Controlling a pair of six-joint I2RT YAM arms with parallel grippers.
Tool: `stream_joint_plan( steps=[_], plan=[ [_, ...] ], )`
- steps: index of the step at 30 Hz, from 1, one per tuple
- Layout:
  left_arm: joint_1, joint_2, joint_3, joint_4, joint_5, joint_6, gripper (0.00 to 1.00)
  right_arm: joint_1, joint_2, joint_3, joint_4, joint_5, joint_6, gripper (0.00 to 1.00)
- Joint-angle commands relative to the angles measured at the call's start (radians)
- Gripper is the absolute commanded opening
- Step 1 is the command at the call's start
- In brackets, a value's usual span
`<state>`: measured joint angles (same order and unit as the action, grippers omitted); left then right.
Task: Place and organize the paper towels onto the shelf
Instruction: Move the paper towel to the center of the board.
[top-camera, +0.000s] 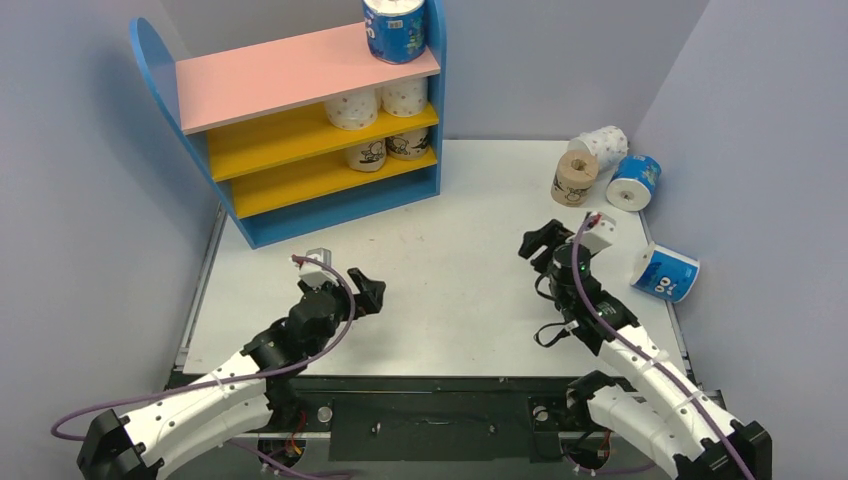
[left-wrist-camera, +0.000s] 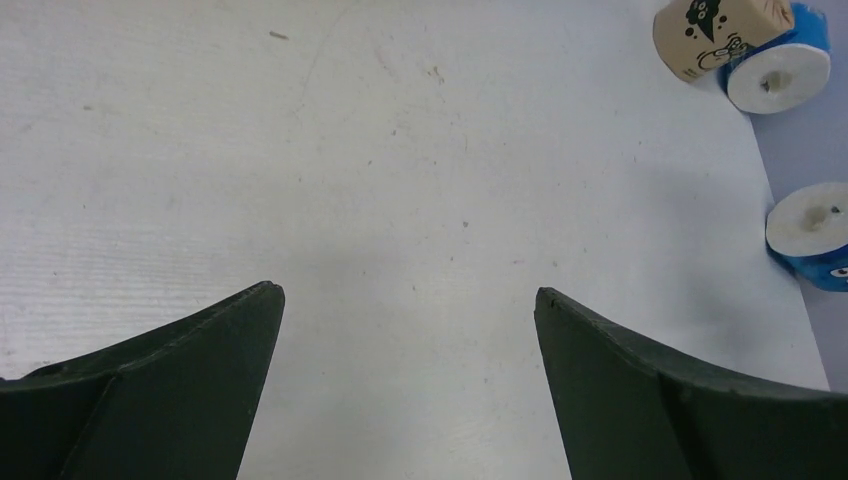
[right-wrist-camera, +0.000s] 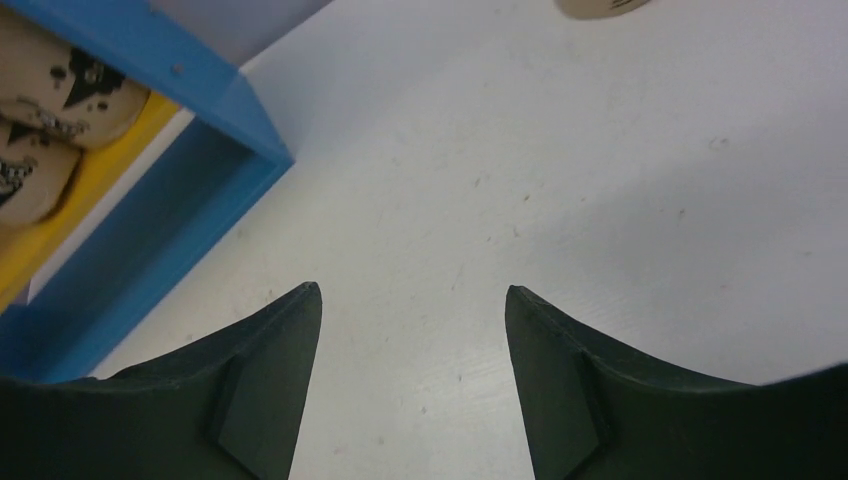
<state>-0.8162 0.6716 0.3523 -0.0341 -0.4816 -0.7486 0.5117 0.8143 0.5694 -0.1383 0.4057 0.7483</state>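
Observation:
The shelf (top-camera: 160, 70) stands at the back left. A blue-and-white paper towel roll (top-camera: 395, 28) is upright on its pink top. Two white dotted rolls (top-camera: 352, 108) sit on the upper yellow board and two tan cartoon rolls (top-camera: 367, 153) on the lower one. On the table at the right lie a white dotted roll (top-camera: 600, 147), a tan roll (top-camera: 574, 177) and two blue rolls (top-camera: 634, 181) (top-camera: 666, 271). My left gripper (top-camera: 372, 292) (left-wrist-camera: 408, 290) hangs open over bare table. My right gripper (top-camera: 538, 243) (right-wrist-camera: 412, 288) is open and empty, left of the loose rolls.
The shelf's blue base and corner post (right-wrist-camera: 150, 240) lie to the left in the right wrist view, with tan rolls (right-wrist-camera: 70, 80) behind them. Grey walls close in the white table (top-camera: 450, 300) at the back and both sides.

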Motion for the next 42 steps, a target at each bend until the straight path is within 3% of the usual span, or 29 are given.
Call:
stream_joint_plan(
  steps=[1,4,8,13,19,30,42],
  plan=[
    [-0.042,0.003,-0.033,0.017,-0.021,-0.087,0.96,-0.162,0.015,0.053,-0.007,-0.029,0.080,0.64],
    [-0.049,0.015,-0.046,0.019,0.016,-0.121,0.96,-0.307,0.035,0.047,0.051,-0.078,0.152,0.64],
    [-0.056,0.025,-0.057,0.055,0.046,-0.146,0.96,-0.384,0.114,0.119,0.091,-0.062,0.164,0.64],
    [-0.057,0.016,-0.043,0.006,0.028,-0.143,0.96,-0.459,0.278,0.289,0.035,-0.019,0.178,0.64],
    [-0.057,0.001,0.007,-0.099,-0.048,-0.161,0.96,-0.582,0.507,0.514,-0.090,-0.083,0.191,0.63],
    [-0.057,-0.015,0.034,-0.179,-0.098,-0.184,0.96,-0.665,0.868,0.848,-0.185,-0.212,0.138,0.72],
    [-0.055,-0.030,0.008,-0.137,-0.070,-0.161,0.96,-0.658,1.035,0.965,-0.206,-0.257,0.059,0.64]
  ],
)
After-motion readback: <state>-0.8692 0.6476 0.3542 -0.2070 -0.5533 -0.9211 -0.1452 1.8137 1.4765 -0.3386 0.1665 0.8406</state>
